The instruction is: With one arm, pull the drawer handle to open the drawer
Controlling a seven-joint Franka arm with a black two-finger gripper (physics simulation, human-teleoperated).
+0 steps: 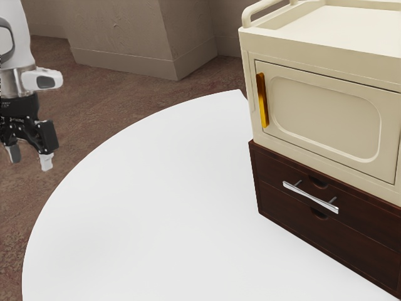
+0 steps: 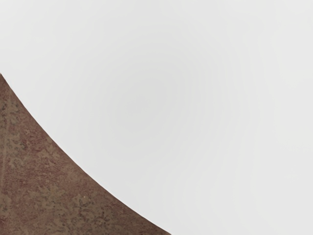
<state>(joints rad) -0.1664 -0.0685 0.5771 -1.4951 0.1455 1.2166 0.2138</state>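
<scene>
Nearest the camera, the white round-edged table (image 1: 138, 232) is spread across the lower part of the exterior view. At that view's left, the claw (image 1: 30, 158) is held in the air with its fingers pointed downward, well apart from the furniture; they are parted wide, and nothing is gripped between them. In the wrist view, the pale tabletop is seen under the hand, with its curved edge bordered by the mottled brown floor (image 1: 94, 113).

Across the table, at the exterior view's right, a dark brown wooden chest (image 1: 351, 241) is set. On its upper drawer (image 1: 363, 210) the silver handle (image 1: 311, 197) is mounted by two short posts, slightly slanted in the view and untouched by the claw. The drawer is shut, its front level with the rest of the chest. Two rounded notches are cut into the front, one above the handle and one below it.

On top of the chest, a cream cabinet (image 1: 319, 56) is stacked. Its door (image 1: 326, 116) is closed and fitted with an upright yellow handle (image 1: 262, 100), and its top is edged by a rail (image 1: 258, 10). Behind, a beige wall (image 1: 119, 28) is seen.
</scene>
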